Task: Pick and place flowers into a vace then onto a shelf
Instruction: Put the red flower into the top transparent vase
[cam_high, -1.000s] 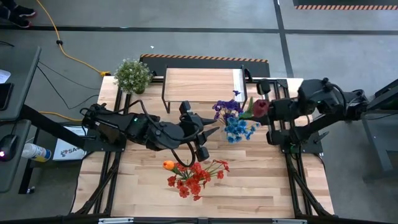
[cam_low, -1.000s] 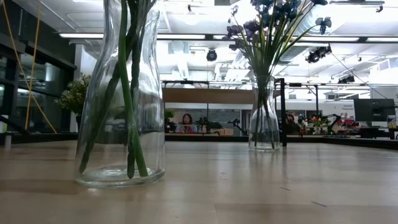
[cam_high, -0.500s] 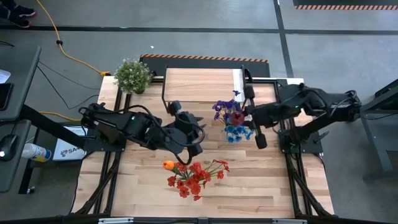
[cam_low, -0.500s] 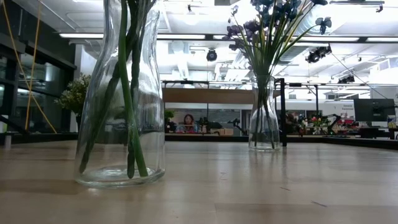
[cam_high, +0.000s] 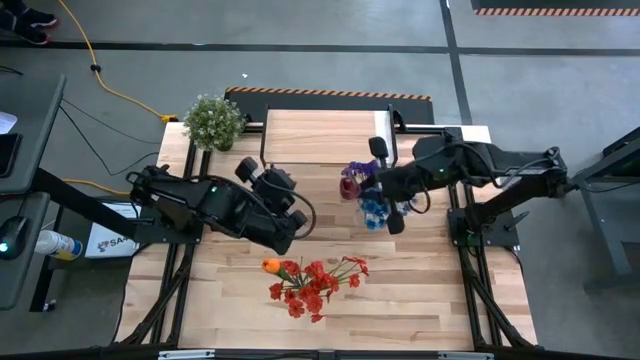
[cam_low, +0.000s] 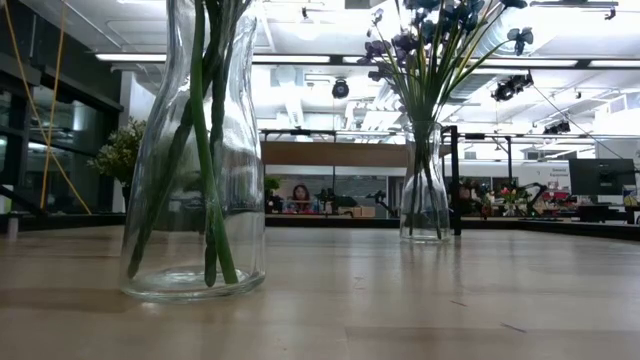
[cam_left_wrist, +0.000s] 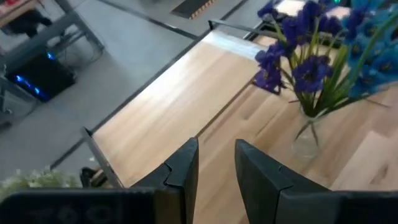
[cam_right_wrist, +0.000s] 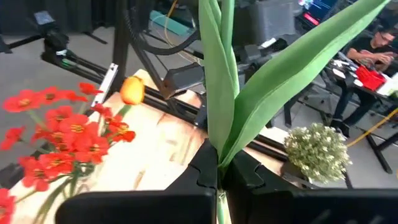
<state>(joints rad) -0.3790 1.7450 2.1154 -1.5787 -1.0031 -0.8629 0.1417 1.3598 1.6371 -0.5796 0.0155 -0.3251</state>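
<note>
The right gripper (cam_right_wrist: 219, 171) is clamped tight on a green stem with two long leaves (cam_right_wrist: 231, 81), the maroon flower (cam_high: 352, 187); from overhead that bloom hangs just off the fingers' end, right over the purple flowers (cam_high: 357, 171) and the blue flowers (cam_high: 373, 211), which sit so close beneath the gripper that I cannot tell whether the stem has entered a vase; the right arm (cam_high: 470, 165) reaches in from its side of the table (cam_high: 420, 300).

The left gripper (cam_left_wrist: 216, 165) holds nothing, its fingers (cam_left_wrist: 184, 168) parted by a narrow gap; ahead of it lies the shelf (cam_left_wrist: 168, 99), its light wood top bare, and off to one side of the fingers the purple blooms stand in a clear glass vase (cam_left_wrist: 306, 138); seen from above, this gripper (cam_high: 281, 187) sits just short of the shelf's (cam_high: 320, 135) near edge, well apart from the other gripper.

Behind the left gripper, nearer the table's front, the red flowers (cam_high: 315, 285) and one orange bloom (cam_high: 270, 265) stand together; at table height their big glass vase (cam_low: 195, 150) shows green stems inside, and a smaller vase (cam_low: 424, 190) farther back carries the dark purple blooms; a bushy potted plant (cam_high: 213, 121) stands beside the shelf's far corner.
</note>
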